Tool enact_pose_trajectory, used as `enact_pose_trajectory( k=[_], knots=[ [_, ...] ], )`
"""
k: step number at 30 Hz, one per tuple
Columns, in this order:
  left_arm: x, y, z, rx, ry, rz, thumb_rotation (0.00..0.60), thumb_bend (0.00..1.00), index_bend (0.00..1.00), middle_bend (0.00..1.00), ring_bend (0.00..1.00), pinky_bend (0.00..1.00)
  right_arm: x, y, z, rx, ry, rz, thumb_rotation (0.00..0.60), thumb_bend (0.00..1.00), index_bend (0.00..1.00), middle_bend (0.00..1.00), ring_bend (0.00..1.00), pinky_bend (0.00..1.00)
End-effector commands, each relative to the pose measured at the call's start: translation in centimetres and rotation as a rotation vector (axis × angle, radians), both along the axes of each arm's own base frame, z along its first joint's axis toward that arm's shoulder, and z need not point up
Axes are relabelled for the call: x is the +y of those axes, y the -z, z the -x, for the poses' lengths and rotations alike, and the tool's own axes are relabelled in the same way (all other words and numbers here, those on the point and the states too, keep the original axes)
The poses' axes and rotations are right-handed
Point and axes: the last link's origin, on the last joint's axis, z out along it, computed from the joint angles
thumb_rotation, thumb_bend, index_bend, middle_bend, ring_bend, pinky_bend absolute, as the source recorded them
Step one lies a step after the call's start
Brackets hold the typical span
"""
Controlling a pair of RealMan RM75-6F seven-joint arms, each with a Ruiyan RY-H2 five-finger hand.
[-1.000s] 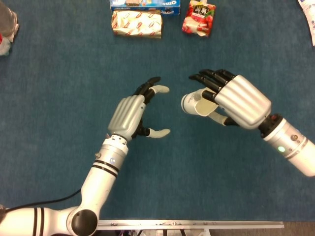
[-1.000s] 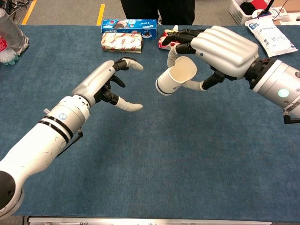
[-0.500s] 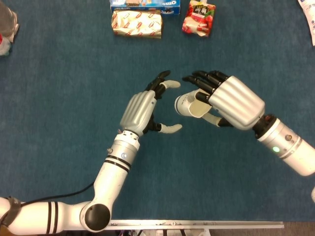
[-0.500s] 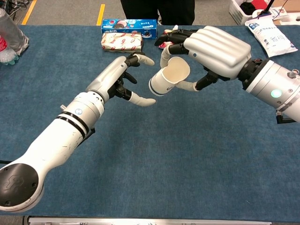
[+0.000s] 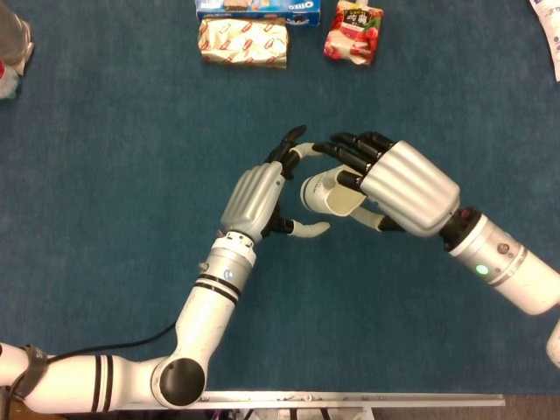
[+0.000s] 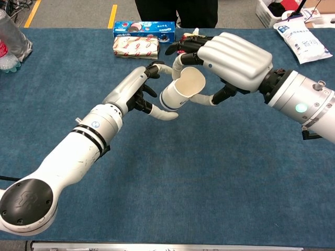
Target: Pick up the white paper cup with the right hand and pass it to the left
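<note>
Blue tabletop (image 5: 105, 157), snack packs along far edge. Left hand (image 5: 255, 198) moved right since a second ago, now fingers spread around base of white paper cup (image 6: 180, 93), thumb under it, not yet touching; no grasp yet. Cup tilted on side, above tabletop centre. Right hand (image 5: 404, 185) shifted left, fingers wrapped over cup's rim end, holding it.

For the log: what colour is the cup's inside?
Pale cream inside the white paper cup; the chest view shows it best.
</note>
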Motion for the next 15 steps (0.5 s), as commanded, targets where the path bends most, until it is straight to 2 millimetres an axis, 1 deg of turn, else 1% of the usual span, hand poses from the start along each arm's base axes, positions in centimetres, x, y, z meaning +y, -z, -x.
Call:
enact_pose_trajectory(
  k=[1, 11, 15],
  knots=[
    [-0.02, 0.08, 0.01, -0.004, -0.004, 0.003, 0.600, 0.00, 0.19, 0.02, 0.11, 0.30, 0.05, 0.14, -0.14, -0.004, -0.006, 0.000, 0.600, 0.25, 0.46, 0.20, 0.16, 0.30],
    [-0.21, 0.42, 0.14, -0.008, -0.012, 0.012, 0.600, 0.00, 0.19, 0.02, 0.11, 0.30, 0.09, 0.39, -0.40, -0.021, -0.020, 0.001, 0.600, 0.25, 0.46, 0.20, 0.16, 0.30],
    [-0.26, 0.53, 0.17, -0.019, -0.022, 0.010, 0.600, 0.00, 0.21, 0.02, 0.11, 0.30, 0.15, 0.46, -0.39, -0.028, -0.021, -0.003, 0.600, 0.25, 0.46, 0.20, 0.16, 0.30]
  ],
)
